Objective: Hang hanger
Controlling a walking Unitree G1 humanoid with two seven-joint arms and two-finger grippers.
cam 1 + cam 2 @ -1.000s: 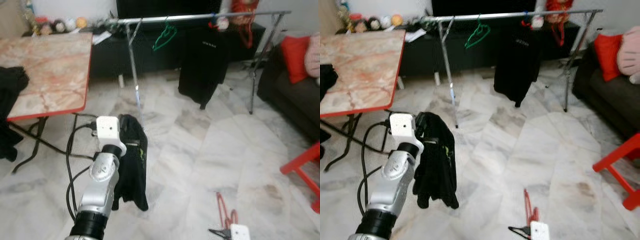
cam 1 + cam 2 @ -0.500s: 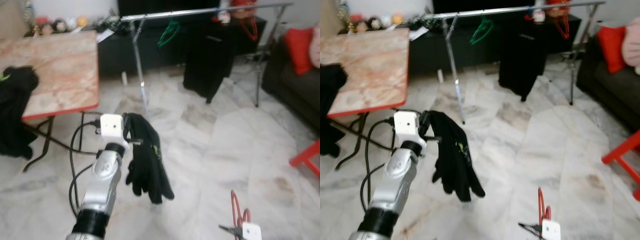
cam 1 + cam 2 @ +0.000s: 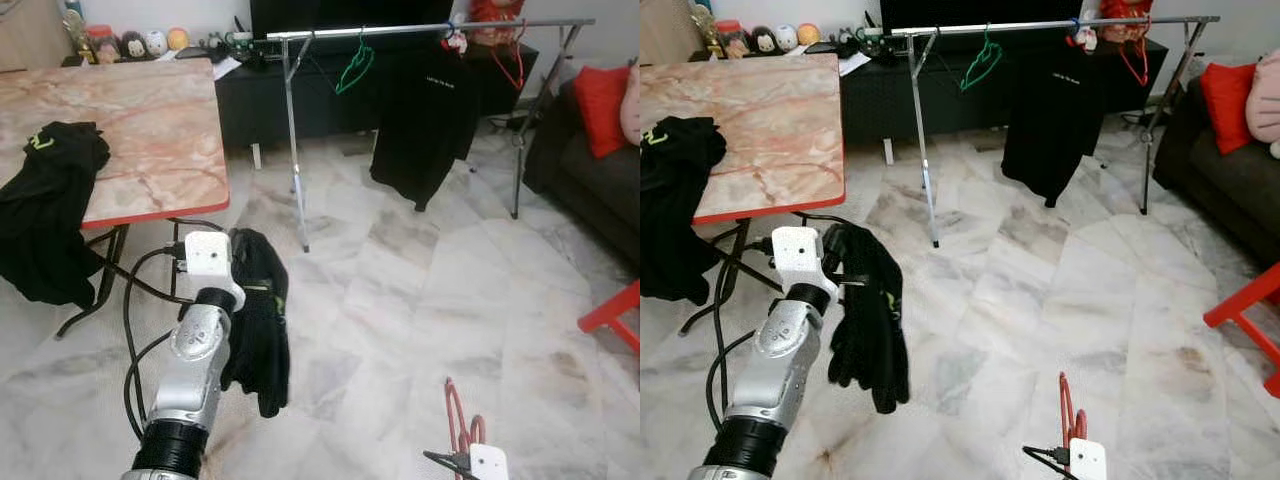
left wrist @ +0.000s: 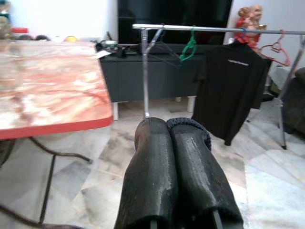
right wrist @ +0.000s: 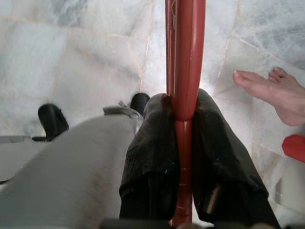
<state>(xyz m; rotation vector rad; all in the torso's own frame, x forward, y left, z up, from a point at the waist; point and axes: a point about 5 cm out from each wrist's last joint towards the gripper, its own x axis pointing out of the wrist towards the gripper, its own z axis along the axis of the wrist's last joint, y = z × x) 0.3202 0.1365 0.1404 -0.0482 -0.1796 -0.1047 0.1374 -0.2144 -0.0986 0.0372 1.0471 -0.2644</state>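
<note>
Carrying stage: my right hand (image 5: 183, 143) clamps the red hanger (image 5: 186, 57); next, turn towards the table with the black shirt

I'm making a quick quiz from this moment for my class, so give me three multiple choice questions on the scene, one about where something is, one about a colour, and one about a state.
1. Where does the black t-shirt hang?
A. On the metal rail
B. Over the sofa
C. On the red chair

2. What colour is the empty hanger on the rail next to the t-shirt?
A. Blue
B. Green
C. White

3. What is the right tool doing?
A. Open above the table
B. Shut on a black cloth
C. Shut on the red hanger

Answers:
1 A, the shirt hangs from the rail in the eye views.
2 B, the bare hanger beside the shirt is green.
3 C, the right wrist view shows both fingers pressed against the red hanger bar.
</note>
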